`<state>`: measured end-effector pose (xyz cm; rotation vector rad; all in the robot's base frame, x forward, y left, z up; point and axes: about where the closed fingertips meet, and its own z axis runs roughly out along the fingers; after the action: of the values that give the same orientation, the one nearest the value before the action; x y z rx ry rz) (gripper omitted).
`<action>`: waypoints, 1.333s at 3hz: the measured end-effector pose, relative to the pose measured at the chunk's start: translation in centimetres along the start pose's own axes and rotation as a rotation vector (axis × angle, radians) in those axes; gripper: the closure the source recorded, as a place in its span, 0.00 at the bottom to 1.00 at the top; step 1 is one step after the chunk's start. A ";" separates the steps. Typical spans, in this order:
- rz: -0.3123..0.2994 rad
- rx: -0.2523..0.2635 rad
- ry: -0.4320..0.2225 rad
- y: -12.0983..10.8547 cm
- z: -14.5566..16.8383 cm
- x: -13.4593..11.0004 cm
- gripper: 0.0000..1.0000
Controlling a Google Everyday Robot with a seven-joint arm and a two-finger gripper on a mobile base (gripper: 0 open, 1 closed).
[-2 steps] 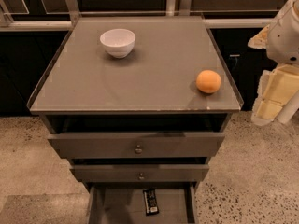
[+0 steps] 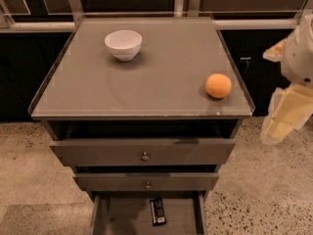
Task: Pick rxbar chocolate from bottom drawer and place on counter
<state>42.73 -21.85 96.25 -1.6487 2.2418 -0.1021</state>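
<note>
The rxbar chocolate (image 2: 157, 211), a small flat black bar with white lettering, lies on the floor of the open bottom drawer (image 2: 122, 217) at the lower edge of the camera view. The counter (image 2: 161, 67) is the grey glossy top of the cabinet above. My gripper (image 2: 279, 125) hangs at the far right, beside the cabinet at about counter height. It is well away from the bar and holds nothing that I can see.
A white bowl (image 2: 123, 44) stands at the counter's back left and an orange (image 2: 218, 85) near its front right edge. Two wider drawers with round knobs (image 2: 145, 156) sit slightly open above the bottom drawer. A speckled floor surrounds the cabinet.
My arm and gripper have shifted slightly down and to the right at the frame's right edge. The bar, the bowl, the orange and the drawers have not moved.
</note>
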 end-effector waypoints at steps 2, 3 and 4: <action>0.270 0.040 -0.207 8.8 4.0 1.1 0.00; 0.342 -0.039 -0.284 11.8 12.5 2.3 0.00; 0.387 -0.057 -0.274 13.4 16.7 4.0 0.00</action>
<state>34.91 -18.87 76.15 -1.1430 2.3124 0.2708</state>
